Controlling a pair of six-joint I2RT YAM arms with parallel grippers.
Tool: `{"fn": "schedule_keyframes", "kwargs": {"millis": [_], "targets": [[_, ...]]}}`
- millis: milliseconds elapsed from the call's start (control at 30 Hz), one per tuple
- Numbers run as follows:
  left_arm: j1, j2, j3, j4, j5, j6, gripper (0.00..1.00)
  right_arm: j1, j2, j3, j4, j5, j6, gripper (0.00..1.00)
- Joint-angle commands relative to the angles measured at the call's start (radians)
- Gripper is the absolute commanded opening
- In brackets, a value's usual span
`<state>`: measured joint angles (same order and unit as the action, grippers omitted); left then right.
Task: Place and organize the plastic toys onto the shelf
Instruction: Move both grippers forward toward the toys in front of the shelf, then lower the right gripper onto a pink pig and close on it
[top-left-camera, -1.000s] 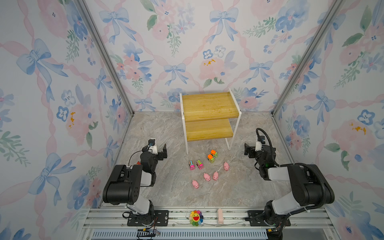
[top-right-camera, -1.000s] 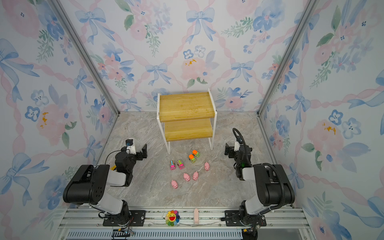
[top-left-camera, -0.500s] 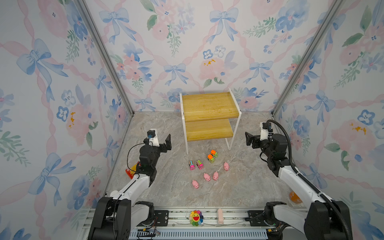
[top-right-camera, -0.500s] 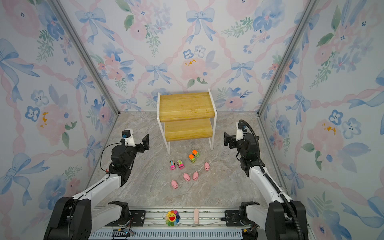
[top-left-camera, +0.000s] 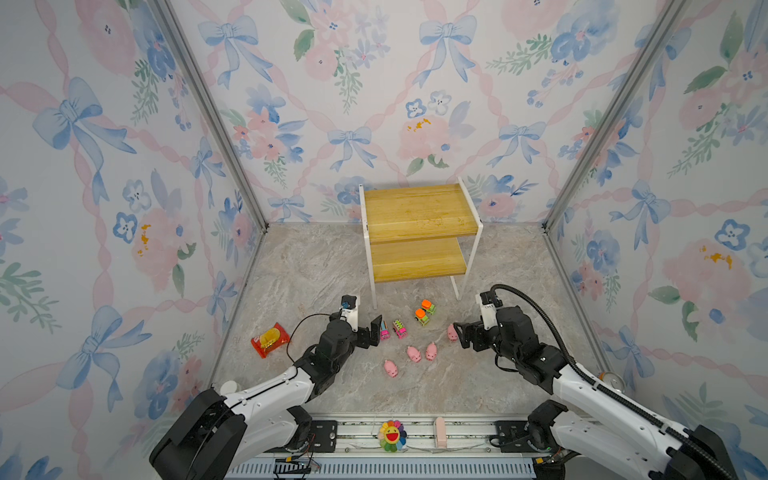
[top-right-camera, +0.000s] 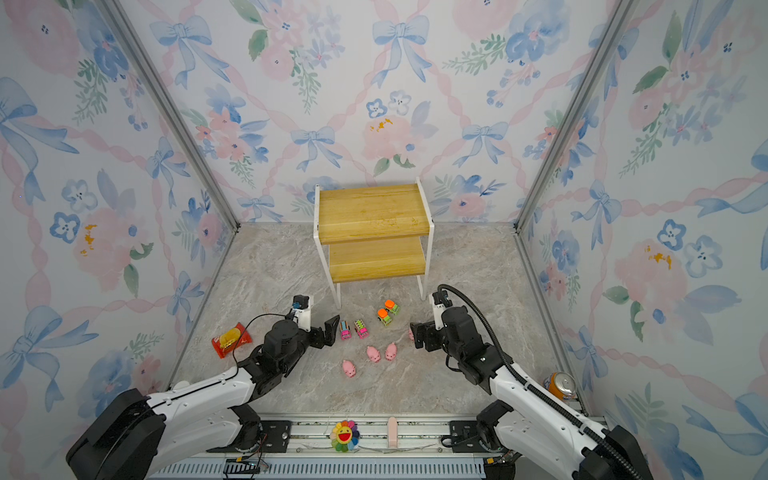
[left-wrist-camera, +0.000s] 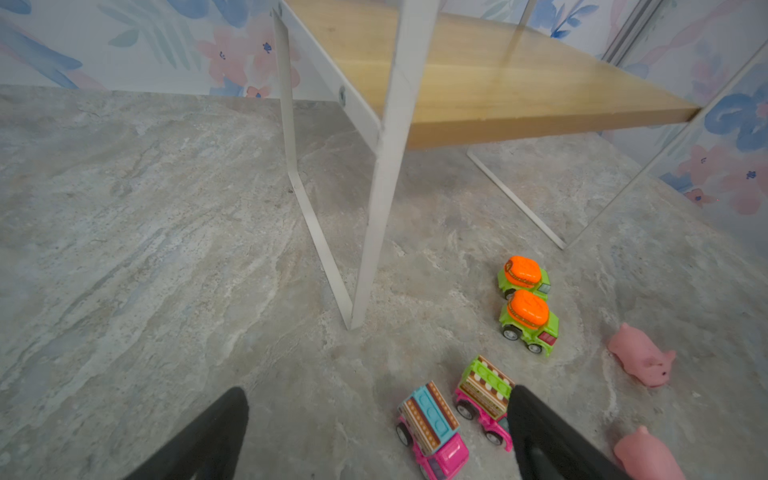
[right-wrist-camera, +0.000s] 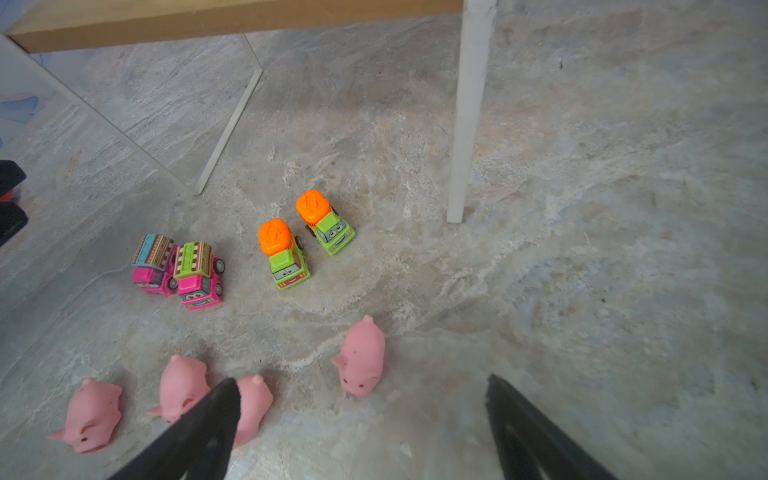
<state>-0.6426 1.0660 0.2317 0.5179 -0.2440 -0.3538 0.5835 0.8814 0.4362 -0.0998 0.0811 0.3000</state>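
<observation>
The plastic toys lie on the marble floor in front of the shelf (top-left-camera: 419, 212) (top-right-camera: 374, 216). Two pink trucks (top-left-camera: 384, 330) (left-wrist-camera: 432, 428) stand side by side, with two green trucks (top-left-camera: 422, 316) (right-wrist-camera: 284, 253) to their right. Several pink pigs (top-left-camera: 413, 353) (right-wrist-camera: 360, 357) lie nearer the front. My left gripper (top-left-camera: 371, 332) (left-wrist-camera: 378, 392) hangs open just left of the pink trucks, one finger in front of a truck. My right gripper (top-left-camera: 461, 332) (right-wrist-camera: 362, 380) is open beside the rightmost pig (top-left-camera: 451, 331). Neither holds anything. Both shelf boards are bare.
A red snack packet (top-left-camera: 270, 340) lies at the left, near the wall. An orange can (top-right-camera: 561, 384) stands at the front right corner. A rainbow flower (top-left-camera: 391, 435) and a pink piece (top-left-camera: 439, 430) sit on the front rail. Thin white shelf legs (left-wrist-camera: 374, 216) stand just behind the toys.
Both arms have unfolded from their bases and reached forward and inward to the toys. This uncovered the snack packet and the can. Both grippers stayed open and the toys have not moved.
</observation>
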Motion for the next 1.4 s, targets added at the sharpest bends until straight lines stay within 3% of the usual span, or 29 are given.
{"fn": "schedule_keyframes", "kwargs": {"millis": [0, 267, 600, 1067, 1367], "targets": [[-0.014, -0.013, -0.029, -0.019, -0.033, -0.069, 0.98, 0.012, -0.006, -0.043, -0.046, 0.053, 0.089, 0.93], [-0.066, -0.073, -0.083, -0.018, -0.107, -0.116, 0.98, 0.032, 0.126, -0.017, -0.027, 0.067, 0.125, 0.87], [-0.069, -0.077, -0.108, -0.018, -0.1, -0.122, 0.98, 0.116, 0.362, -0.023, 0.174, 0.112, 0.151, 0.78], [-0.071, -0.03, -0.095, -0.018, -0.121, -0.134, 0.98, 0.127, 0.519, -0.113, 0.494, 0.149, 0.097, 0.71], [-0.081, -0.004, -0.082, -0.018, -0.127, -0.121, 0.98, 0.18, 0.616, -0.157, 0.592, 0.209, 0.084, 0.66]]}}
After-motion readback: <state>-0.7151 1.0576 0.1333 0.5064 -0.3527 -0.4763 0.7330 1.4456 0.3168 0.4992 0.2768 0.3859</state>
